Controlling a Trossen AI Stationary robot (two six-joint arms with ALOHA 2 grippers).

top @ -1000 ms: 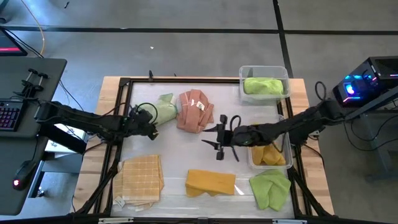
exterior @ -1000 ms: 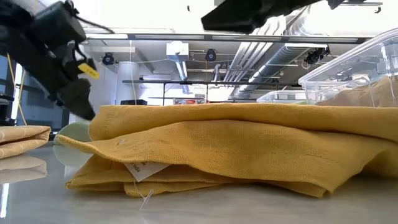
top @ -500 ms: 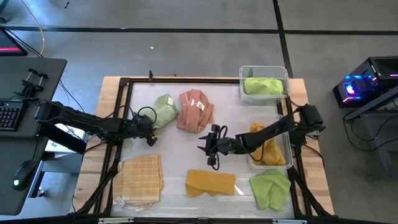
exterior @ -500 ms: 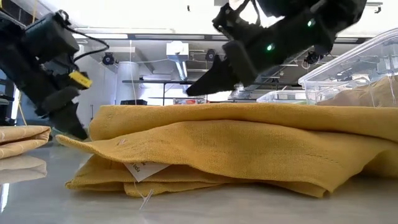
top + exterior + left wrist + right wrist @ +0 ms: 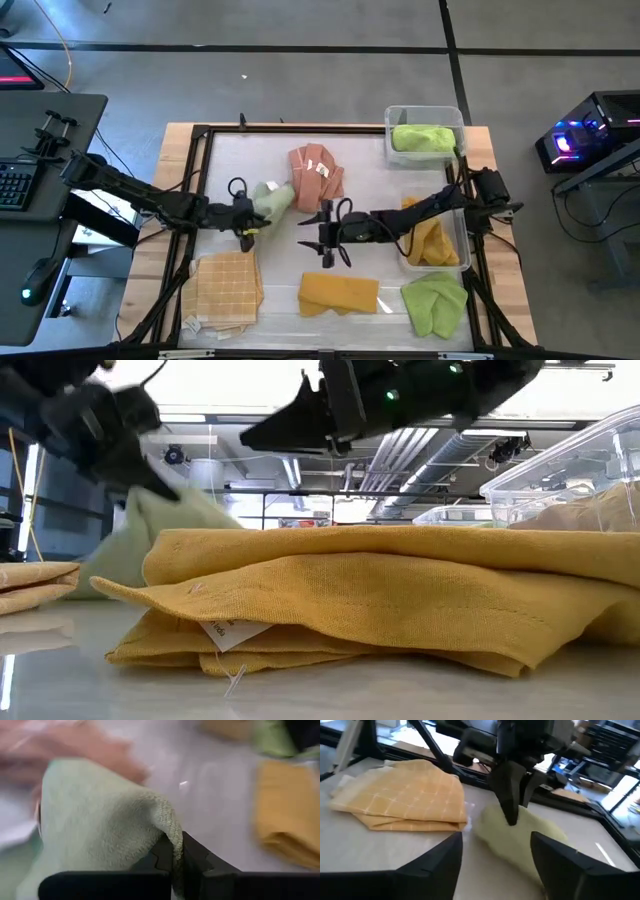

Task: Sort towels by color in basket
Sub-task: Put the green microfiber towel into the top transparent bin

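The left gripper (image 5: 247,222) has its jaws closed on a fold of the pale green towel (image 5: 272,196), lifting that edge off the surface (image 5: 390,300) while the rest of the cloth trails toward the salmon pink towel (image 5: 316,176); the left wrist view shows only a thin ridge of terry pinched between the dark fingers (image 5: 165,857), so the hold looks shallow; a quick swing could let the cloth slide out. The right gripper (image 5: 325,230) hovers close by with its jaws spread wide and empty, facing the same towel; in the right wrist view the other arm's closed jaws stand directly ahead; if both arms press in on this spot they risk touching, or the right one could snag the cloth and tug it free.

The trailing corner lies near or against the pink towel; dragging low might pull that one along and muddle the groups. The lime green towel (image 5: 435,303), the mustard yellow towel (image 5: 339,294) and the tan check towel (image 5: 230,288) lie near the front edge; one clear bin (image 5: 389,118) holds a green towel (image 5: 423,138), the other bin (image 5: 458,243) a yellow towel (image 5: 430,240); a mistaken shade is the remaining hazard.
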